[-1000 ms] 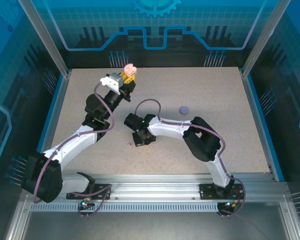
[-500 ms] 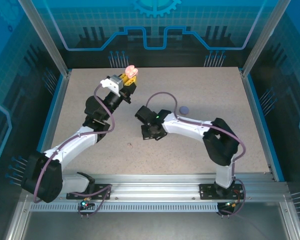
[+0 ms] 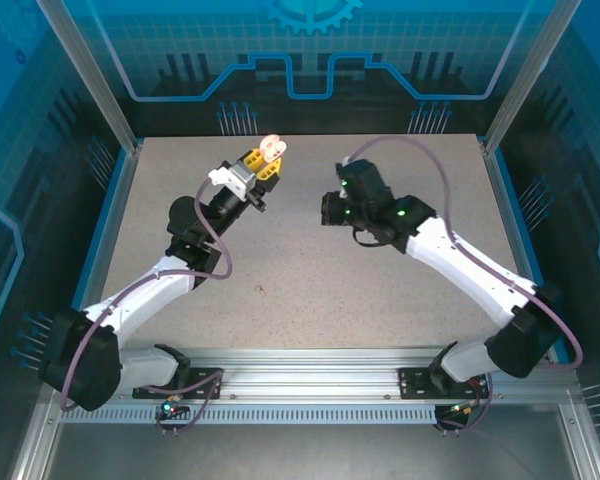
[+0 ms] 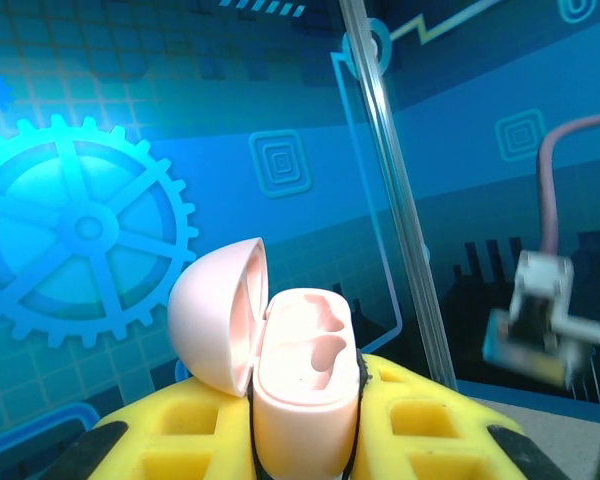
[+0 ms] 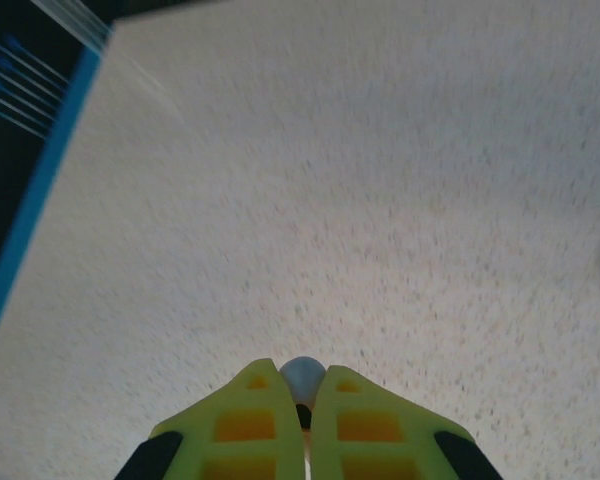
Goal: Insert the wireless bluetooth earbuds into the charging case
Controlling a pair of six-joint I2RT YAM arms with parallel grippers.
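Your left fingers (image 3: pixel 259 164) are clamped on the pink charging case (image 4: pixel 305 375), lid (image 4: pixel 215 315) flipped open, raised by the far edge of the surface (image 3: pixel 310 300). Your right fingers (image 5: pixel 280 400) are pinched shut on what I take for an earbud (image 5: pixel 302 374), aloft near the case, toward the far edge.

Line the stem up with a cavity, come in slow and straight, and let go only once it seats.

Count:
- One case, with two cavities that both look empty.
- One earbud in hand.
- One tiny speck (image 3: pixel 261 291) toward the near edge, too small to name.
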